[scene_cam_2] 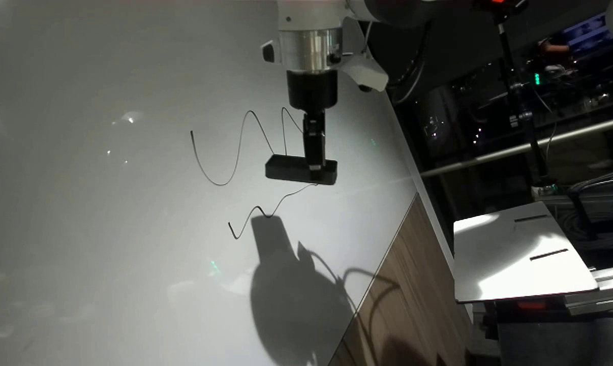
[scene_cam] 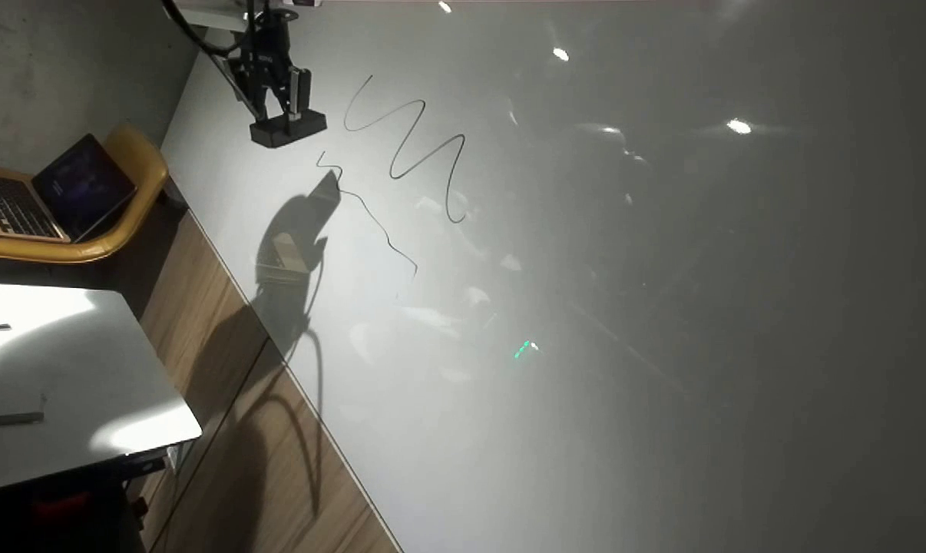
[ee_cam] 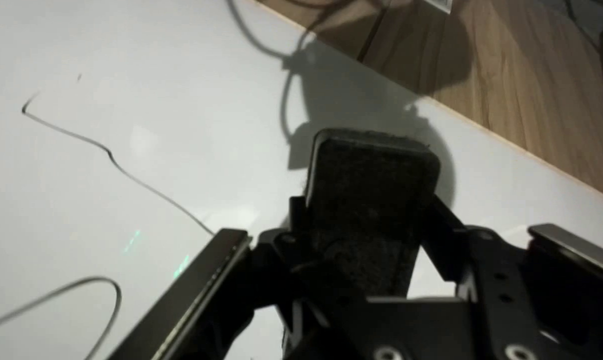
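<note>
My gripper (scene_cam: 280, 114) is shut on a black oblong block (scene_cam: 288, 130) that looks like a board eraser. In an exterior view the gripper (scene_cam_2: 314, 163) grips the block (scene_cam_2: 285, 169) off its middle. In the wrist view the block (ee_cam: 374, 180) sits between the fingers (ee_cam: 366, 220), its far end pointing away. The block appears held off a glossy white surface (scene_cam: 624, 430), its shadow apart from it. The surface bears a larger dark wavy line (scene_cam: 424, 103) and a thinner squiggle (scene_cam: 387, 235). The squiggle also shows in the wrist view (ee_cam: 109, 152).
A wooden surface (scene_cam: 210, 476) borders the white surface. A white panel (scene_cam_2: 515, 254) with dark slots stands beyond it. In an exterior view a laptop (scene_cam: 14, 207) rests on a yellow chair (scene_cam: 150, 180). A dark stand and cables (scene_cam_2: 527, 119) are at the side.
</note>
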Action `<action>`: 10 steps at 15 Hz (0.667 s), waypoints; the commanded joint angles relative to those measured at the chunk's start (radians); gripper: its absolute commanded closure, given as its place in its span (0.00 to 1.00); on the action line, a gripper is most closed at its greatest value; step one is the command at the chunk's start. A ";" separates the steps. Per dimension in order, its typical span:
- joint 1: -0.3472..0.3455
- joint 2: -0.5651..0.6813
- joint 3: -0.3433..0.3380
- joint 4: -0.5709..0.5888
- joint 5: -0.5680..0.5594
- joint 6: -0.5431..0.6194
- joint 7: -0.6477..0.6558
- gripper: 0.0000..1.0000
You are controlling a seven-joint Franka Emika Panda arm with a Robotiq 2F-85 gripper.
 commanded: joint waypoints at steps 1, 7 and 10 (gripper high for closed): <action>-0.016 0.027 0.038 0.113 -0.077 -0.021 0.054 0.68; -0.020 0.077 0.065 0.309 -0.180 -0.035 0.088 0.68; -0.024 0.141 0.070 0.401 -0.286 -0.033 0.124 0.68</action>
